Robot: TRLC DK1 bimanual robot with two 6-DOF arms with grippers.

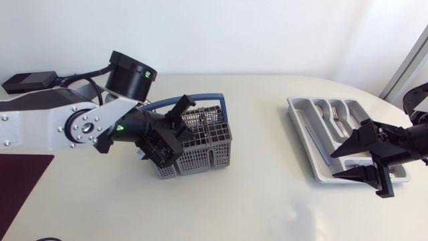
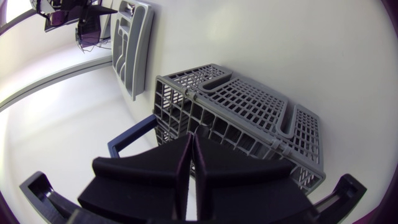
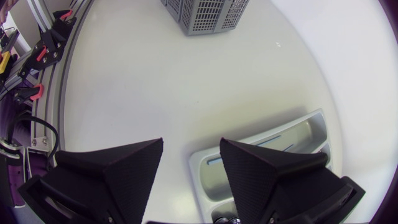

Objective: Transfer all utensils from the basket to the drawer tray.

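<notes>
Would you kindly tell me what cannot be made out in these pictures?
Basket contents: left gripper overlaps it in head view; mesh walls hide them in left wrist view.
Drawer tray, one end: under right gripper in head view; cut off in right wrist view.
Tray's utensils, head view: too small.

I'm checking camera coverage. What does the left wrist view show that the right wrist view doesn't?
Only the left wrist view: the left gripper, fingers pressed together at the basket, and its blue handle. Only the right wrist view: the end of the drawer tray up close, beneath the open fingers of the right gripper. Both: the basket, the drawer tray and the right gripper, small and distant in the left wrist view.
</notes>
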